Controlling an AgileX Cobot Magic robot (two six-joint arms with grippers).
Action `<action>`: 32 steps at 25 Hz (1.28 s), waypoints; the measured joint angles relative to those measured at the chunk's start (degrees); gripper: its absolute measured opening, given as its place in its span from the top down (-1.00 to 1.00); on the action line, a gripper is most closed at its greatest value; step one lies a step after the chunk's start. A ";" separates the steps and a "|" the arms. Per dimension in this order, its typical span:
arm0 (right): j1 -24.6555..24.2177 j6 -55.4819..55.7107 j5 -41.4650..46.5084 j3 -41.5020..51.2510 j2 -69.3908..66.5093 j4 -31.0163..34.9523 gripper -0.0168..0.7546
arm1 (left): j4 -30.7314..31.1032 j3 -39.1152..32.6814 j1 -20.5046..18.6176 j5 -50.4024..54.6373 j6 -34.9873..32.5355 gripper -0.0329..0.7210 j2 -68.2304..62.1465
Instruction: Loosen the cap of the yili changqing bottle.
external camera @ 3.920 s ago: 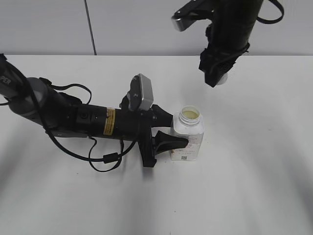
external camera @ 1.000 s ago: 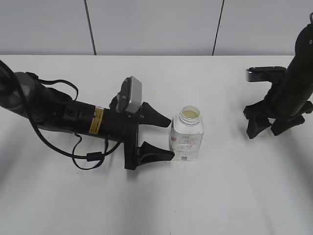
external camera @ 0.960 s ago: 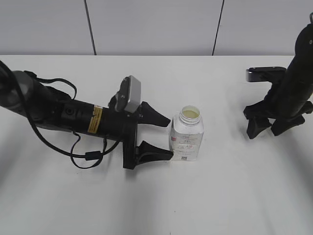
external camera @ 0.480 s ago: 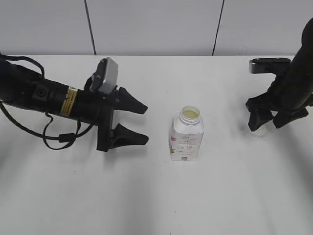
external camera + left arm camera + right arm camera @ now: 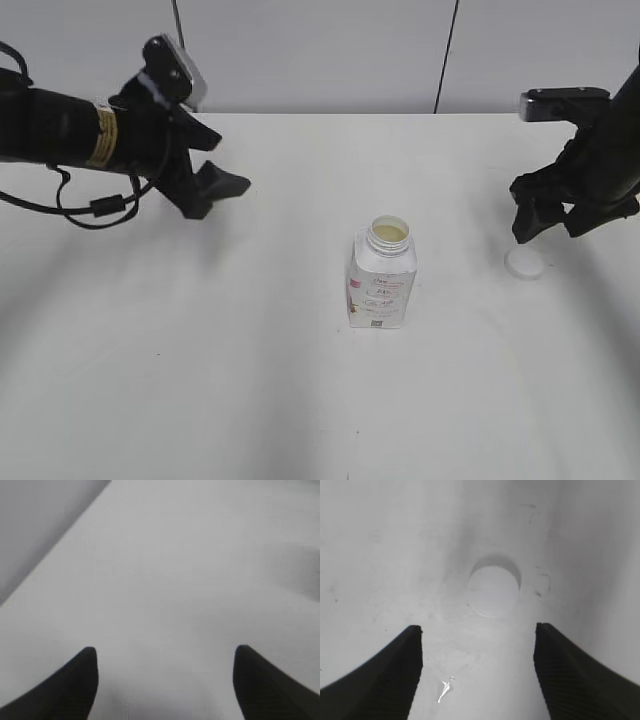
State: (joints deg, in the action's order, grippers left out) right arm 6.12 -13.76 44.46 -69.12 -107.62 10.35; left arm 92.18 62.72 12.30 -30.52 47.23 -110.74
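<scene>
The yili changqing bottle (image 5: 382, 279) stands upright in the middle of the white table, its neck open and uncapped. The white cap (image 5: 524, 262) lies flat on the table at the right, and shows in the right wrist view (image 5: 493, 590) ahead of the fingers. My right gripper (image 5: 553, 222) is open and empty just above and behind the cap. My left gripper (image 5: 210, 175) is open and empty at the far left, well away from the bottle. In the left wrist view my left gripper (image 5: 165, 652) shows only bare table between its fingers.
The white table (image 5: 300, 400) ends at a grey panelled wall (image 5: 310, 50) at the back. A small shiny wet smear (image 5: 442, 690) lies on the table between the right fingers.
My left gripper let go of the bottle and drew back to the far left and up. My right gripper set the cap on the table at the right and lifted off it.
</scene>
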 joint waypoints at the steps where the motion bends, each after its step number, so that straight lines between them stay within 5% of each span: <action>1: 0.00 0.00 0.00 -0.06 0.31 0.00 -0.46 | -1.59 0.00 0.00 3.05 0.77 -0.45 0.86; 16: 0.00 0.00 0.26 -0.72 5.50 -0.38 -0.46 | -25.04 0.00 -0.07 44.11 4.75 -0.42 8.71; 26: 0.00 -0.06 2.13 -0.88 10.04 -3.68 -0.46 | -62.17 0.00 -0.11 63.78 -32.75 -0.42 11.28; 32: 0.00 0.63 7.66 -2.91 13.14 -5.19 -0.46 | -75.93 0.00 -0.11 75.46 -42.38 -0.42 11.56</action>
State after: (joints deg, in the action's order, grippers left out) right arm 6.12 -13.13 52.12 -72.03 -94.47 5.17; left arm 16.25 62.72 12.19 44.94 4.85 -99.18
